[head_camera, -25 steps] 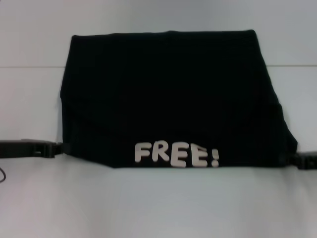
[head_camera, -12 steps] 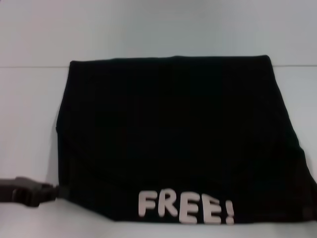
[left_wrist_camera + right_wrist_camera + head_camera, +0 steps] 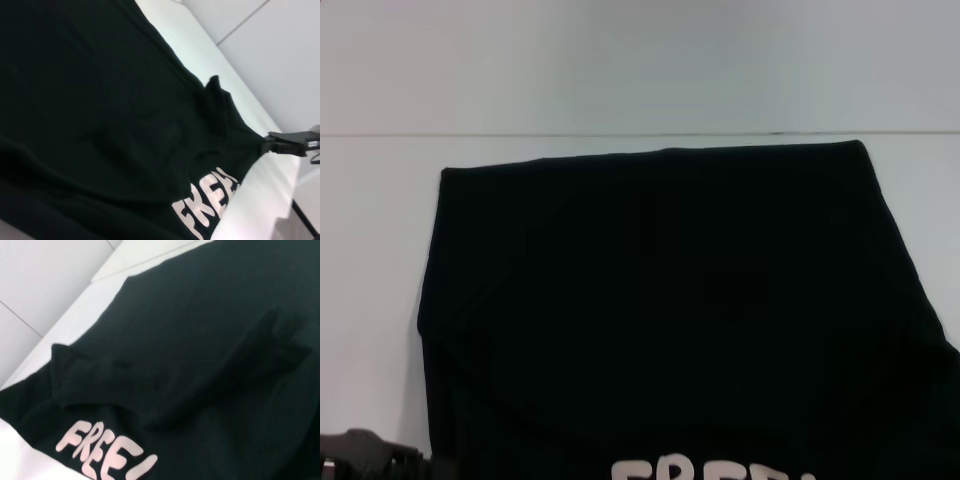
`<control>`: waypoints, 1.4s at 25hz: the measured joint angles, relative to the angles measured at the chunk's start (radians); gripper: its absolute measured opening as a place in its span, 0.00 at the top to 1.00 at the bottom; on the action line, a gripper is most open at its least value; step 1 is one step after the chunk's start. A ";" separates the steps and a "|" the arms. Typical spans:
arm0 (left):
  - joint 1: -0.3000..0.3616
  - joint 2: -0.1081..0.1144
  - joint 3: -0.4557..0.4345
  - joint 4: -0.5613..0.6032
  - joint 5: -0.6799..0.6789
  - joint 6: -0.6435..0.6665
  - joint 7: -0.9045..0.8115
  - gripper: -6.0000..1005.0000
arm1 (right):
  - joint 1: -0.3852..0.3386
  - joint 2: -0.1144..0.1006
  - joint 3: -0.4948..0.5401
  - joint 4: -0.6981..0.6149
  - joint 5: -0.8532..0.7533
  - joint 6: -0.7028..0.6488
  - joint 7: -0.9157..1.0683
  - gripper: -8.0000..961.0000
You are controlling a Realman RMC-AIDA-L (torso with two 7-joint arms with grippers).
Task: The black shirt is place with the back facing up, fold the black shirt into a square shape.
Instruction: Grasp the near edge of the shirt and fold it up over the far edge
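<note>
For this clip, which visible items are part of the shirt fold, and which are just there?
In the job:
- black shirt, white FREE lettering showing
- left gripper, at the shirt's near left edge
- right gripper, at the shirt's edge

Just there:
- white table

Black shirt (image 3: 670, 310) blankets most of near table (image 3: 620, 70), running past right and bottom edges of head view. Bare tabletop beyond far hem and along left side. Left gripper (image 3: 380, 462) at shirt's near-left corner.
</note>
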 joint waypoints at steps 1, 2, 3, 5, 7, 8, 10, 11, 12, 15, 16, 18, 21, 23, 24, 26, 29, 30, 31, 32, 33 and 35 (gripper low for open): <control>0.003 -0.001 0.000 -0.001 0.004 0.004 0.001 0.98 | -0.005 0.000 0.010 -0.001 -0.001 -0.009 -0.001 0.95; 0.007 -0.003 0.001 -0.001 0.012 0.005 0.001 0.98 | -0.011 0.000 0.019 -0.003 -0.002 -0.017 -0.004 0.95; 0.007 -0.003 0.001 -0.001 0.012 0.005 0.001 0.98 | -0.015 0.001 0.029 -0.004 -0.003 -0.024 -0.008 0.95; 0.006 -0.004 0.006 -0.001 0.016 0.003 0.002 0.98 | -0.016 0.003 0.050 -0.004 -0.003 -0.029 -0.020 0.95; -0.003 -0.004 0.008 -0.002 0.016 -0.002 0.003 0.98 | -0.004 0.004 0.069 -0.002 -0.003 -0.026 -0.025 0.95; -0.014 -0.002 0.007 -0.004 0.015 -0.005 0.003 0.98 | 0.006 0.005 0.080 0.001 -0.003 -0.024 -0.026 0.95; -0.041 0.005 0.004 -0.010 0.009 -0.016 -0.001 0.98 | 0.037 0.009 0.110 0.005 -0.001 -0.013 -0.026 0.95; -0.058 0.009 0.002 -0.016 0.008 -0.027 -0.004 0.97 | 0.058 0.013 0.127 0.006 0.001 -0.004 -0.026 0.95; -0.076 0.014 0.001 -0.025 0.005 -0.041 -0.007 0.97 | 0.074 0.016 0.138 0.006 0.001 0.006 -0.026 0.95; -0.143 0.035 0.001 -0.067 -0.003 -0.119 -0.026 0.97 | 0.143 0.024 0.177 0.005 0.003 0.058 -0.022 0.95; -0.163 0.041 0.001 -0.081 -0.004 -0.144 -0.032 0.97 | 0.164 0.024 0.187 0.006 0.004 0.076 -0.018 0.95; -0.190 0.049 0.001 -0.099 -0.007 -0.181 -0.043 0.97 | 0.212 0.024 0.207 0.008 0.006 0.120 -0.002 0.95; -0.280 0.079 0.008 -0.171 -0.007 -0.370 -0.098 0.97 | 0.282 0.016 0.211 0.009 0.008 0.202 0.043 0.95; -0.314 0.085 0.016 -0.196 -0.003 -0.483 -0.130 0.97 | 0.325 0.011 0.200 0.010 0.004 0.270 0.083 0.95; -0.330 0.086 0.030 -0.211 0.000 -0.560 -0.153 0.97 | 0.349 0.007 0.189 0.014 -0.001 0.313 0.108 0.95; -0.354 0.086 0.075 -0.232 0.002 -0.688 -0.188 0.97 | 0.391 -0.004 0.153 0.035 -0.006 0.396 0.153 0.95; -0.376 0.077 0.164 -0.254 0.002 -0.859 -0.224 0.96 | 0.463 -0.027 0.069 0.105 -0.006 0.536 0.207 0.95; -0.381 0.071 0.200 -0.263 0.002 -0.924 -0.236 0.96 | 0.484 -0.034 0.042 0.129 -0.006 0.578 0.219 0.95; -0.384 0.067 0.222 -0.269 0.002 -0.968 -0.243 0.96 | 0.508 -0.040 0.014 0.160 -0.006 0.637 0.232 0.95; -0.387 0.062 0.247 -0.278 0.003 -1.027 -0.252 0.96 | 0.534 -0.044 -0.014 0.190 -0.007 0.691 0.242 0.95; -0.391 0.056 0.273 -0.288 0.003 -1.089 -0.260 0.96 | 0.558 -0.046 -0.039 0.218 -0.006 0.738 0.250 0.95; -0.397 0.046 0.305 -0.304 0.004 -1.177 -0.267 0.96 | 0.604 -0.045 -0.076 0.265 -0.006 0.836 0.256 0.95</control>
